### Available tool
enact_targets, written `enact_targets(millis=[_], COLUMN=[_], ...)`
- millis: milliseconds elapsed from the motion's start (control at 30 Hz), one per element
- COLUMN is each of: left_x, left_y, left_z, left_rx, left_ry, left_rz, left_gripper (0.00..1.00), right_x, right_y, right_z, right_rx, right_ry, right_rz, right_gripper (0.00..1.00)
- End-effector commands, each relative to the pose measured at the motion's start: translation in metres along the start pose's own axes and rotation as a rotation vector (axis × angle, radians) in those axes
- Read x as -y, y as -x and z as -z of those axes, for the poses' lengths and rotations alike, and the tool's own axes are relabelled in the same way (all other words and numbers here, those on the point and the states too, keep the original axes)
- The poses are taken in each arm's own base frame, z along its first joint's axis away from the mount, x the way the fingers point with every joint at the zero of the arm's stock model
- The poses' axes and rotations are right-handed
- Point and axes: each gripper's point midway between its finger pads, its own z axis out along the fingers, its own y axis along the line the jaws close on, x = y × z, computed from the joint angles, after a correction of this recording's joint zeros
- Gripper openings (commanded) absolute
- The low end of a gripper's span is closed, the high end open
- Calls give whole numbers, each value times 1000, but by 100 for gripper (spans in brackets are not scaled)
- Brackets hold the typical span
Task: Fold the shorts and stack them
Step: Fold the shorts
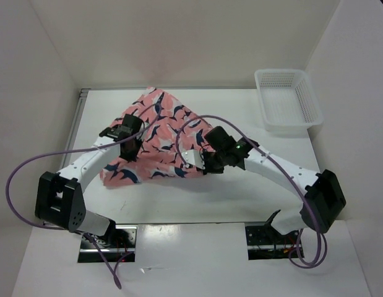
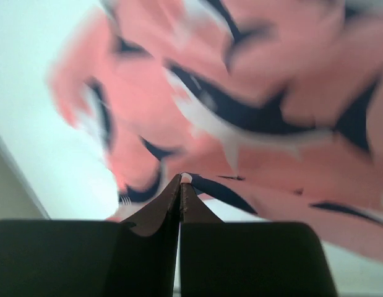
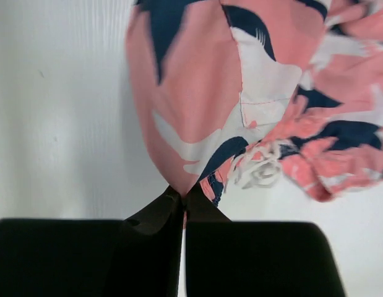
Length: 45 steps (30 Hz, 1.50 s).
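The salmon-pink shorts (image 1: 155,139) with navy-and-white shapes hang between my two grippers above the white table, their far edge resting near the back. My left gripper (image 1: 130,141) is shut on the shorts' left part; in the left wrist view its fingertips (image 2: 180,180) pinch fabric (image 2: 259,111). My right gripper (image 1: 203,162) is shut on the shorts' right edge; in the right wrist view the cloth (image 3: 203,93) hangs from its fingertips (image 3: 182,193), with a white drawstring (image 3: 259,170) bunched beside them.
A white perforated basket (image 1: 288,101) stands at the back right of the table (image 1: 240,185). White walls close in the back and both sides. Purple cables loop from both arms.
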Motion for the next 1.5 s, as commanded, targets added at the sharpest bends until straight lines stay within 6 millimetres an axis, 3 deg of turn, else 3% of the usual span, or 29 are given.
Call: enact_targets(millis=[0, 33, 67, 167, 200, 233, 300, 467, 500, 533, 567, 600, 633, 667, 700, 733, 767, 800, 833, 867, 900, 933, 967, 1000, 1200, 1300, 1333, 1433, 1467], left_x=[-52, -68, -77, -88, -96, -94, -95, -93, -88, -88, -89, -86, -79, -85, -79, -78, -69, -80, -80, -74, -90, -86, -93, -91, -156, -169, -178, -175, -177], left_y=[95, 128, 143, 201, 231, 243, 284, 350, 360, 381, 390, 396, 401, 418, 420, 419, 416, 438, 435, 430, 439, 433, 429, 423, 397, 381, 373, 357, 357], left_z=[29, 50, 49, 55, 72, 58, 55, 39, 16, 34, 34, 15, 12, 34, 6, -2, -42, -3, -7, -42, -19, -28, -29, -34, 36, 48, 43, 3, -1], left_rx=[301, 388, 408, 557, 653, 649, 735, 831, 822, 884, 901, 888, 884, 943, 907, 874, 817, 917, 896, 869, 938, 897, 887, 849, 841, 805, 778, 670, 663], left_ry=[192, 222, 250, 282, 289, 288, 271, 241, 229, 226, 227, 226, 210, 214, 212, 210, 206, 212, 219, 229, 292, 278, 274, 271, 220, 165, 160, 140, 150], left_rz=[120, 161, 181, 233, 263, 262, 277, 286, 278, 288, 292, 289, 277, 292, 283, 274, 259, 286, 284, 283, 337, 318, 317, 305, 316, 303, 309, 304, 308], left_gripper=[1, 1, 1, 1, 1, 1, 1, 1, 1, 1, 1, 1, 1, 1, 1, 2, 6, 14, 37, 48, 54, 64, 74, 77, 93, 100, 100, 100, 100], right_x=[4, 15, 26, 55, 59, 73, 86, 114, 118, 128, 134, 142, 150, 150, 156, 160, 162, 169, 175, 184, 195, 201, 213, 220, 238, 239, 241, 245, 245], right_y=[30, 25, 34, 28, 26, 16, 10, -20, -23, -25, -38, -39, -43, -53, -59, -62, -68, -78, -85, -91, -100, -104, -105, -109, -106, -91, -96, -91, -91], right_z=[29, 28, 33, 32, 31, 27, 24, 16, 15, 17, 15, 17, 19, 13, 13, 10, 2, -1, -4, -9, -4, -3, 7, 14, 56, 60, 62, 59, 59], right_rx=[108, 103, 146, 178, 194, 202, 235, 256, 267, 281, 283, 303, 312, 298, 293, 289, 275, 243, 225, 223, 197, 188, 200, 206, 217, 206, 188, 194, 194], right_ry=[12, -6, -16, -33, -17, -32, -47, -84, -86, -108, -112, -122, -138, -131, -153, -164, -169, -218, -258, -300, -377, -413, -454, -485, -614, -659, -685, -684, -684], right_rz=[-127, -171, -193, -329, -365, -438, -509, -649, -672, -699, -752, -776, -806, -830, -844, -856, -884, -921, -954, -1005, -1030, -1047, -1074, -1102, -1152, -1104, -1109, -1087, -1087], right_gripper=[0, 0, 0, 0, 0, 0, 0, 0, 0, 0, 0, 0, 0, 0, 0, 0, 0, 15, 29, 44, 67, 72, 75, 77, 77, 77, 78, 78, 78])
